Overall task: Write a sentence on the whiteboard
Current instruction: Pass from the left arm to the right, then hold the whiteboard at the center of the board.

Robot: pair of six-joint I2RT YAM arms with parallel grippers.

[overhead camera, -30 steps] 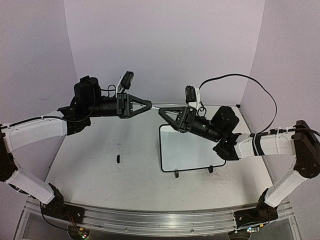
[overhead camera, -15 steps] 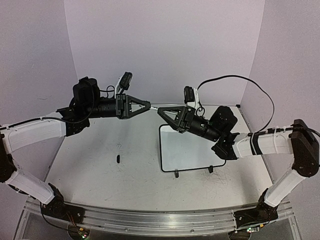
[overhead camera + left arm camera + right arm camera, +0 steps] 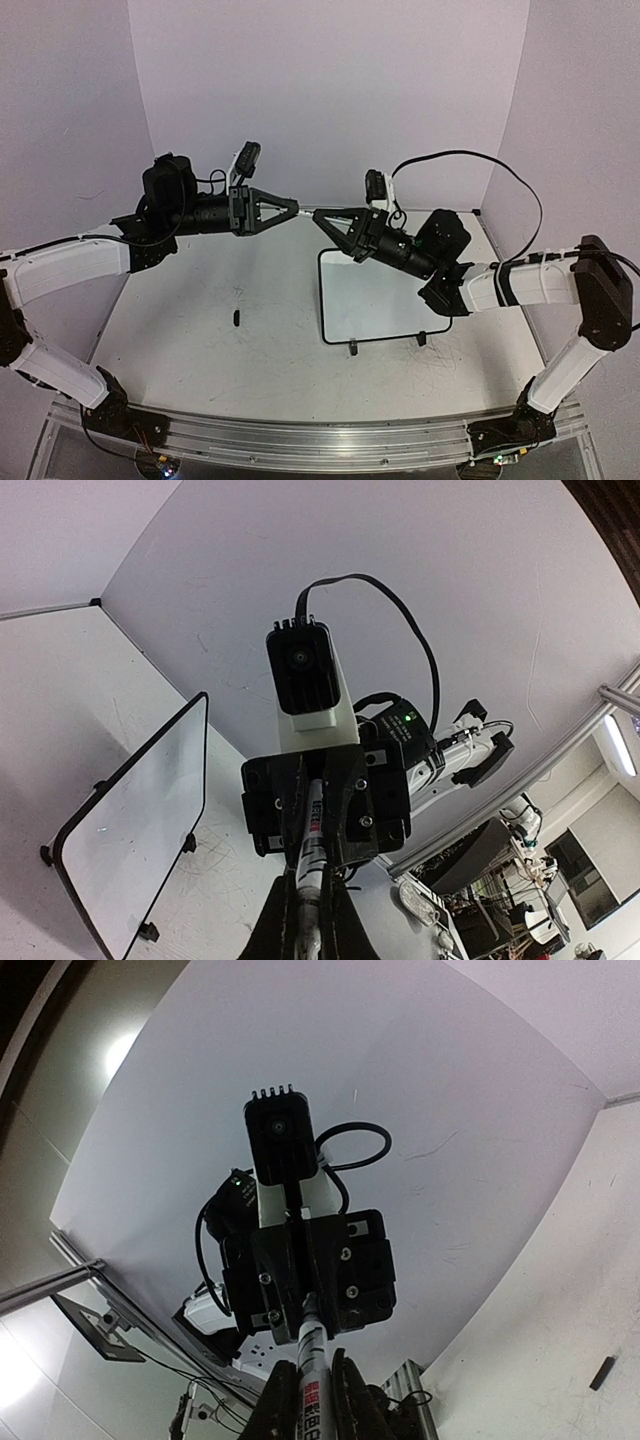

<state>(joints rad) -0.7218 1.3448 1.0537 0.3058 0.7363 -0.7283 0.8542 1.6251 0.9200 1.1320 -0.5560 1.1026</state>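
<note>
The whiteboard [image 3: 375,295] stands on the table right of centre, its surface blank; it also shows in the left wrist view as the whiteboard [image 3: 130,830]. Above the table my two grippers meet tip to tip. The left gripper [image 3: 297,207] is shut on a white marker [image 3: 313,830]. The right gripper [image 3: 317,213] faces it and is shut on the same marker [image 3: 310,1385] at its other end. In the left wrist view the left gripper [image 3: 304,875] clamps the marker barrel. In the right wrist view the right gripper [image 3: 312,1358] does the same.
A small black cap [image 3: 237,318] lies on the table left of the whiteboard, also seen as the cap [image 3: 602,1372]. White walls enclose the table on the left, back and right. A black cable [image 3: 500,165] loops above the right arm.
The right gripper has slid a little left toward the left gripper and closed its fingers on the marker. The left gripper has kept its grip.
</note>
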